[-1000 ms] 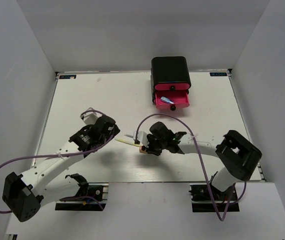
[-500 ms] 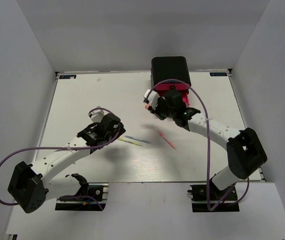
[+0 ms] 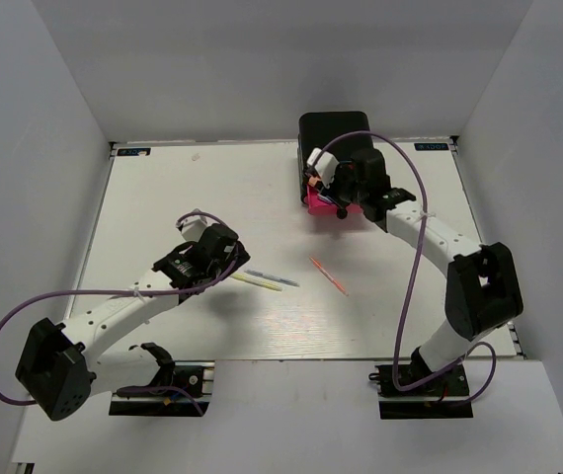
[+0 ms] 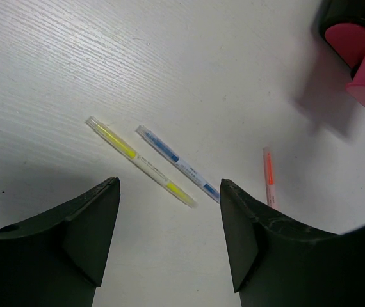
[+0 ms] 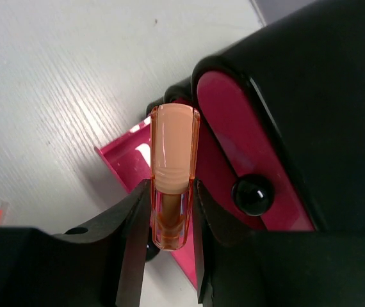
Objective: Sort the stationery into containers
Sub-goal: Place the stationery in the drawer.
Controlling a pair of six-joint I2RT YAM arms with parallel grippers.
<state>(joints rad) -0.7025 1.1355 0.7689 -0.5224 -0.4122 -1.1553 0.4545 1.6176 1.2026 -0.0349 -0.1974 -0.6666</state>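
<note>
The black cabinet (image 3: pixel 335 133) stands at the table's far edge with its lowest pink drawer (image 3: pixel 323 204) pulled open. My right gripper (image 3: pixel 323 176) hovers over that open drawer (image 5: pixel 123 163), shut on an orange highlighter (image 5: pixel 173 169) held by its capped end. A closed pink drawer (image 5: pixel 246 153) with a black knob (image 5: pixel 254 195) is beside it. My left gripper (image 4: pixel 170 224) is open and empty, just near of a yellow pen (image 4: pixel 139 160) and a blue pen (image 4: pixel 177 162); an orange pen (image 4: pixel 269 176) lies to their right. The same pens show in the top view: yellow pen (image 3: pixel 257 282), blue pen (image 3: pixel 272 277), orange pen (image 3: pixel 329 276).
Grey walls enclose the white table (image 3: pixel 163 197) on three sides. Purple cables loop from both arms over the table. The arm bases are bolted at the near edge.
My right arm has carried the orange highlighter from mid-table up to the cabinet and now holds it over the open drawer. The left arm shifted slightly toward the pens.
</note>
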